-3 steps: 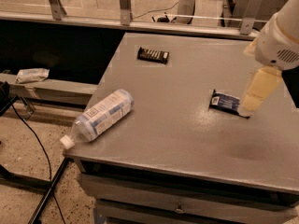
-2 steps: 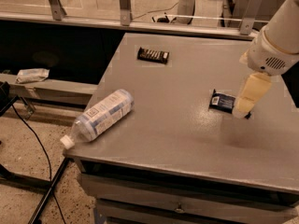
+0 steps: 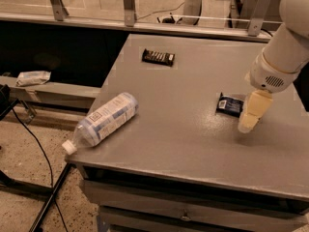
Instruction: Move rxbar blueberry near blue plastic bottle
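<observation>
Since a second ago, our gripper (image 3: 247, 122) has slid left and lower, so it now hangs over the right end of the rxbar blueberry (image 3: 228, 104) and hides that end. We cannot tell whether the jaws are open or closed, nor whether they touch the wrapper. The bar lies flat on the right part of the tabletop (image 3: 183, 144), well apart from the blue plastic bottle (image 3: 104, 120). The bottle lies on its side at the front left edge, its white cap poking past the rim. A black-brown bar (image 3: 158, 57) sits near the back edge, apart from both.

We judge the grasp not yet made. The wrapper is flat and glossy, so the jaws may skid over it or nudge it away instead of pinching it. Later, a careless placement could bump the bottle, which could then roll off the edge.
</observation>
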